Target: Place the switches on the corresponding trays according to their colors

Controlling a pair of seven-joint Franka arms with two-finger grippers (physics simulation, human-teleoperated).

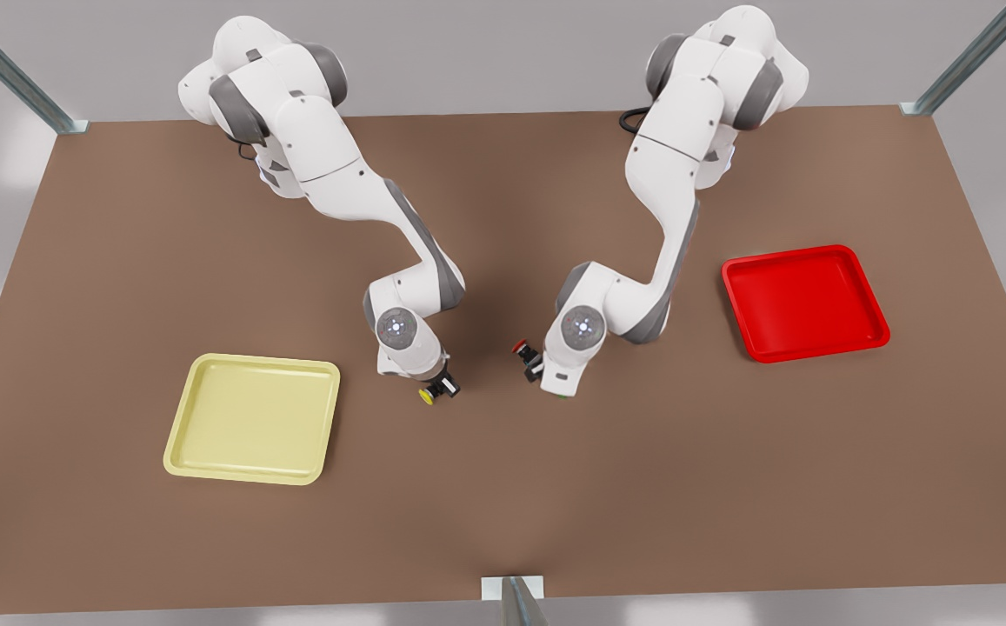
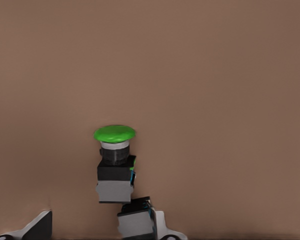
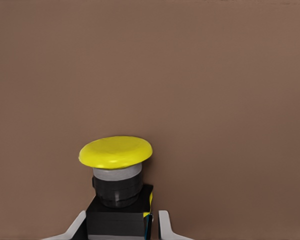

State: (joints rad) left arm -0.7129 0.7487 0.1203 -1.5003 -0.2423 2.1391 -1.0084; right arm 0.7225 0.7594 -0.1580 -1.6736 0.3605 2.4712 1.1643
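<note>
The yellow switch (image 3: 117, 175) lies on its side between my right gripper's fingers (image 3: 79, 226), which press on its dark body. This right gripper (image 1: 442, 385) is on the front view's left arm, just right of the pale yellow tray (image 1: 250, 417). The yellow switch (image 1: 426, 395) shows at its tips. My left gripper (image 2: 102, 227), on the front view's right arm (image 1: 555, 384), is open. The green switch (image 2: 115, 160) lies just past its fingertips. The red switch (image 1: 521, 349) lies on the table beside that hand. The red tray (image 1: 802, 300) sits further right.
Both trays hold nothing. A second dark-and-grey boxy body (image 2: 135, 222) sits against one left finger; I cannot tell what it is. Brown table (image 1: 503, 504) stretches wide in front. Metal posts (image 1: 516, 600) stand at the table edges.
</note>
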